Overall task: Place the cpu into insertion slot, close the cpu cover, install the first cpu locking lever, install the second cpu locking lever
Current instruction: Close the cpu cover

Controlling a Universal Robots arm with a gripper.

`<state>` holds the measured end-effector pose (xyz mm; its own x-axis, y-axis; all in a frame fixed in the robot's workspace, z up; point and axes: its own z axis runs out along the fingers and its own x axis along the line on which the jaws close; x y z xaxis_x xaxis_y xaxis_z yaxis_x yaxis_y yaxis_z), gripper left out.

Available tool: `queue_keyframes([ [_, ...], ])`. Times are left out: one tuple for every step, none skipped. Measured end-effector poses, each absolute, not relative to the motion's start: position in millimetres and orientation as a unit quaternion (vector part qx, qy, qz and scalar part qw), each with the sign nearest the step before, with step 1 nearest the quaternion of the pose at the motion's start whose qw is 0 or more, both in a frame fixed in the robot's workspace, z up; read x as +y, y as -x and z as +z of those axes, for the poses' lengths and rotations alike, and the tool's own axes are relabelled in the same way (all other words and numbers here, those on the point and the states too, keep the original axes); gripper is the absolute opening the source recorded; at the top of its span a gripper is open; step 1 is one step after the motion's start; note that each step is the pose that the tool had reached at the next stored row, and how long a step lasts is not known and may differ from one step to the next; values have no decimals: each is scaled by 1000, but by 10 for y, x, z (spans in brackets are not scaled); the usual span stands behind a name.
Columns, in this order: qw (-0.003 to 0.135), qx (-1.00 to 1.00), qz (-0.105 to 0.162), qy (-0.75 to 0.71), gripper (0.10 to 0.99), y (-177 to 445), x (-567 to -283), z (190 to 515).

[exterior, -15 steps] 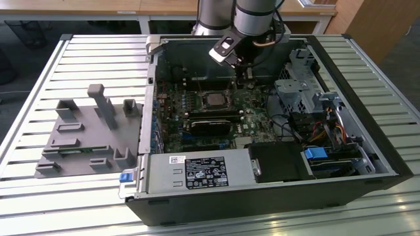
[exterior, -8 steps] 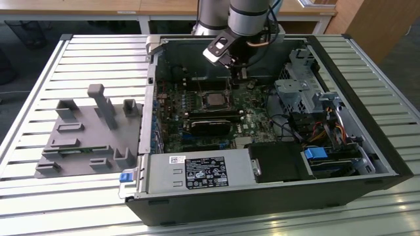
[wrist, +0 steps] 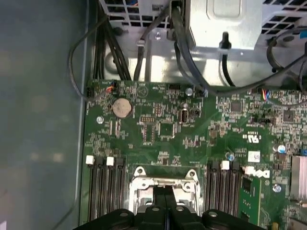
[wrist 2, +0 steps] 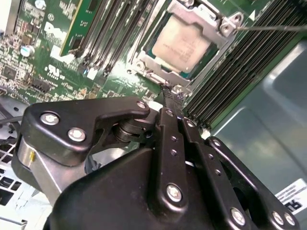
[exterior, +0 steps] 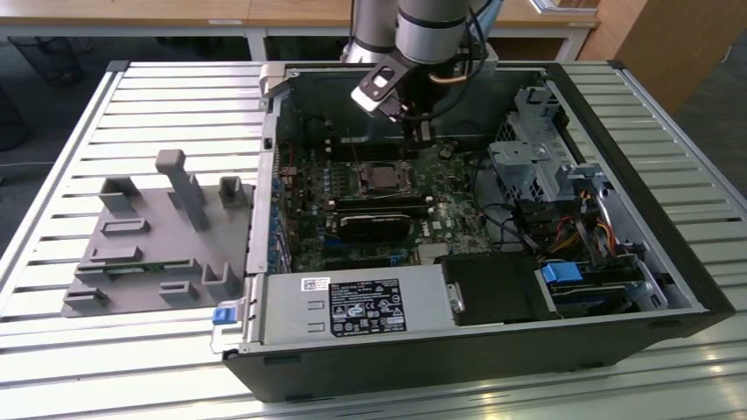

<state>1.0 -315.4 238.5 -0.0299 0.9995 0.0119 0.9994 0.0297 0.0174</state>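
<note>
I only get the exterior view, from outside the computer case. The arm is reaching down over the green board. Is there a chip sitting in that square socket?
Observer: Yes. In the second wrist view the cpu lies flat, and the cpu cover frames it.
Operator: Is the claw holding something?
Observer: Nothing that I can see. The gripper has its fingers pressed together, with the tip just beside the cover's edge.
Operator: Anything else nearby?
Observer: In the first wrist view a round silver coin battery sits on the green board.
</note>
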Motion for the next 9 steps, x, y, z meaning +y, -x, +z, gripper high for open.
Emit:
queue_keyframes([
  [2, 718, 11, -696, 106, 9, -3154, 2383],
  [2, 718, 10, -696, 106, 33, -3154, 2382],
  [2, 718, 11, -696, 106, 55, -3154, 2380],
  [2, 718, 11, -696, 106, 77, -3154, 2377],
  [2, 718, 11, -696, 106, 94, -3153, 2371],
  [2, 718, 11, -696, 106, 107, -3154, 2363],
  [2, 718, 10, -696, 106, 117, -3154, 2349],
  [2, 718, 10, -696, 106, 125, -3154, 2331],
  [2, 718, 10, -696, 106, 130, -3154, 2313],
])
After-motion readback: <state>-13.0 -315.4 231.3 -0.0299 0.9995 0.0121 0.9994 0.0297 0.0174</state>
